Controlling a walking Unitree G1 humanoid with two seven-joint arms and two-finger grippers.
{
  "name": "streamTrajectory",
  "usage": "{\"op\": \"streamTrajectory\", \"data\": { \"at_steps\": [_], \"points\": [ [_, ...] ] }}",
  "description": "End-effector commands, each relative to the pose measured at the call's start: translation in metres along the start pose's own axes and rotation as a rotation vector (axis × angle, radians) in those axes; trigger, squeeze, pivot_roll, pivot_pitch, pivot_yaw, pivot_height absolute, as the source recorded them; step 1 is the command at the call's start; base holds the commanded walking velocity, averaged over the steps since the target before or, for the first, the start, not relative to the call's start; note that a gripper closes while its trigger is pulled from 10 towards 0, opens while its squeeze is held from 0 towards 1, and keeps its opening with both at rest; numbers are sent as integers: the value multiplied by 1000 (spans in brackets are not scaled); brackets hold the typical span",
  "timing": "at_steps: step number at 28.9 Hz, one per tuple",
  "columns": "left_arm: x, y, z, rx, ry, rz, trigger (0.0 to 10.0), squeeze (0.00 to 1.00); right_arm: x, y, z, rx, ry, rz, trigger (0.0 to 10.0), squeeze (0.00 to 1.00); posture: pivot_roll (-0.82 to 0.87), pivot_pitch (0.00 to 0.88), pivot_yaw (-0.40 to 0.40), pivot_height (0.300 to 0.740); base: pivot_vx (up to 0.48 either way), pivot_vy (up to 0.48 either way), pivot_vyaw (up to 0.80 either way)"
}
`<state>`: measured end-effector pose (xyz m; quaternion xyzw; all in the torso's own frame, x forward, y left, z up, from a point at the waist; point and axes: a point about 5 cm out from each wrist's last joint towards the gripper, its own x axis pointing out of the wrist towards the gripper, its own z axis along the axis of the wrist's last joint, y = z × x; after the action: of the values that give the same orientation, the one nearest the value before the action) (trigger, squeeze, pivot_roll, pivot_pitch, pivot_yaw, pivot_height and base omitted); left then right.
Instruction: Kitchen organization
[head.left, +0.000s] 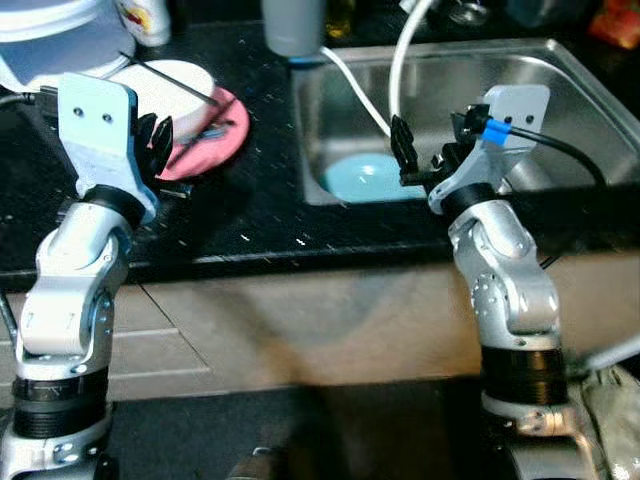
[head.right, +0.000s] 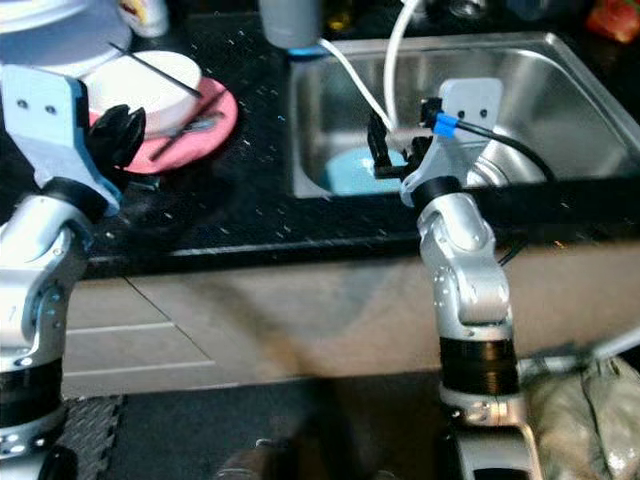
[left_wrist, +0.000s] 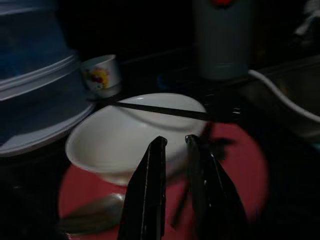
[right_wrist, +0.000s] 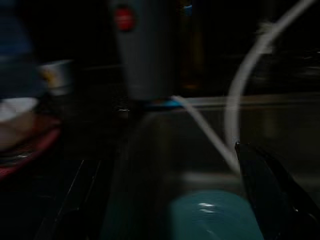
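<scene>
On the black counter (head.left: 250, 220), a white bowl (head.left: 165, 80) sits on a pink plate (head.left: 220, 135), with a black chopstick (head.left: 175, 80) across its rim. A spoon (left_wrist: 92, 212) lies on the plate beside the bowl. My left gripper (head.left: 158, 140) hovers at the near edge of the plate, fingers nearly together with nothing between them. A light blue dish (head.left: 365, 180) lies in the steel sink (head.left: 560, 90). My right gripper (head.left: 405, 150) hangs open over the sink's near left corner, just above that dish.
A grey tumbler (head.left: 293, 25) stands at the sink's back left corner. White hoses (head.left: 400, 60) curve down into the sink. A large white lidded container (head.left: 50, 40) and a small printed cup (left_wrist: 101, 75) stand behind the plate. Cabinet fronts lie below the counter edge.
</scene>
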<state>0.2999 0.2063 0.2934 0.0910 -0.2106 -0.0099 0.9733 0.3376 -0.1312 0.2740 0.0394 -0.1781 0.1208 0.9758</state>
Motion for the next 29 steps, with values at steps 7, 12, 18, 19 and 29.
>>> {"op": "streamTrajectory", "data": {
  "at_steps": [7,12,18,19,29],
  "points": [
    [-2,-6,2,-4,-15,-33,10000,0,-3,-7,-3,3,15,-21,10000,0,35,190,25,740,325,0,0],
    [-3,-10,6,-14,-43,-44,10000,0,-2,-8,-3,5,15,-23,10000,0,35,191,24,740,0,0,0],
    [-5,-16,10,-35,-62,-59,10000,0,-2,-9,-3,6,16,-24,10000,0,35,191,24,740,0,0,0],
    [-5,-16,10,-35,-62,-59,10000,0,-2,-9,-3,6,16,-24,10000,0,35,191,24,740,0,0,0],
    [-4,-17,9,-50,-35,-43,10000,0,-2,-10,-3,8,18,-24,10000,0,37,193,23,740,0,0,0]
  ]
}}
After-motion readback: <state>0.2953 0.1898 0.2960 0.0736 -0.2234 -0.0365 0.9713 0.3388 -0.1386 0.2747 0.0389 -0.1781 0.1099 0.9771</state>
